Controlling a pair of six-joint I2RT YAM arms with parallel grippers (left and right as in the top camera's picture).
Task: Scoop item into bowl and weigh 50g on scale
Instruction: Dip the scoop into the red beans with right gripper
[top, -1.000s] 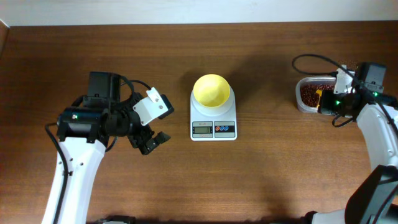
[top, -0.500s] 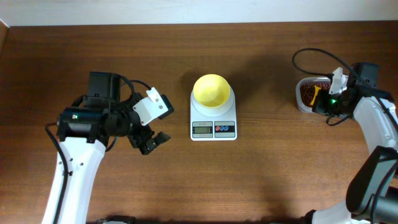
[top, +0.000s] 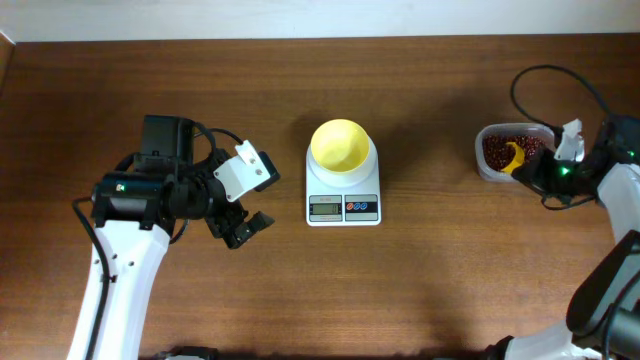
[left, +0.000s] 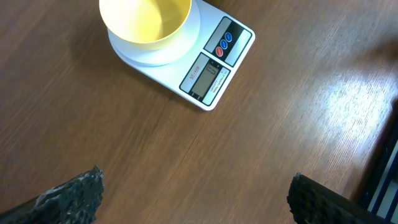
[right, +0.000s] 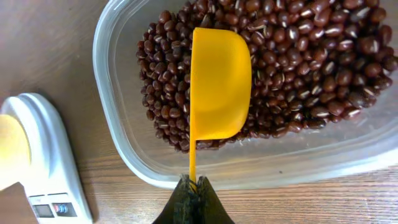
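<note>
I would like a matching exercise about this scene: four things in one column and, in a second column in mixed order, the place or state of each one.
Things:
1. bowl
2. beans
3. yellow scoop
4. left gripper

Places or states:
A. open, holding nothing
B. standing on the scale
C. lying in the clear container
D. handle clamped in the shut right gripper

Pairs: 1-B, 2-C, 3-D, 4-A
</note>
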